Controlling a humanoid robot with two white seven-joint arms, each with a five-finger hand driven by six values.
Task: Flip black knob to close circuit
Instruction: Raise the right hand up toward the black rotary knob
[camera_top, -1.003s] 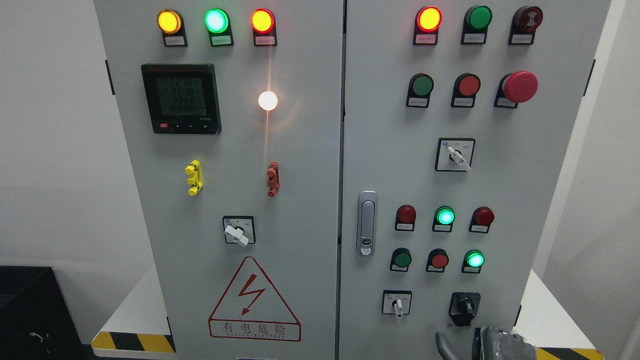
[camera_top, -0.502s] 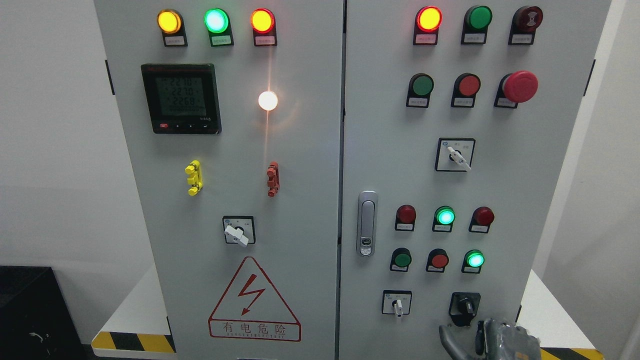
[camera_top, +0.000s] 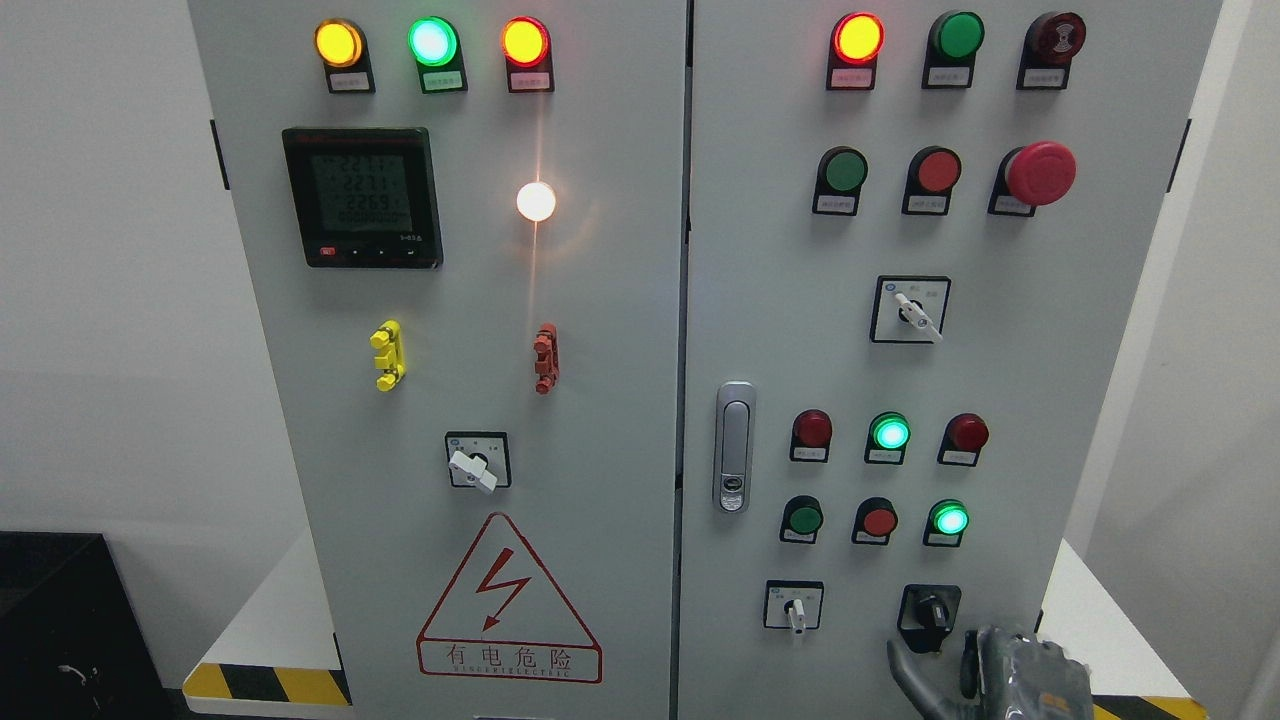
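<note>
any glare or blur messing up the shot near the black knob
Head view: the white lamp blooms with a vertical streak, well away from the black knob, which is sharp; the right hand at the bottom edge looks slightly soft; lit lamps are overexposed.
</note>
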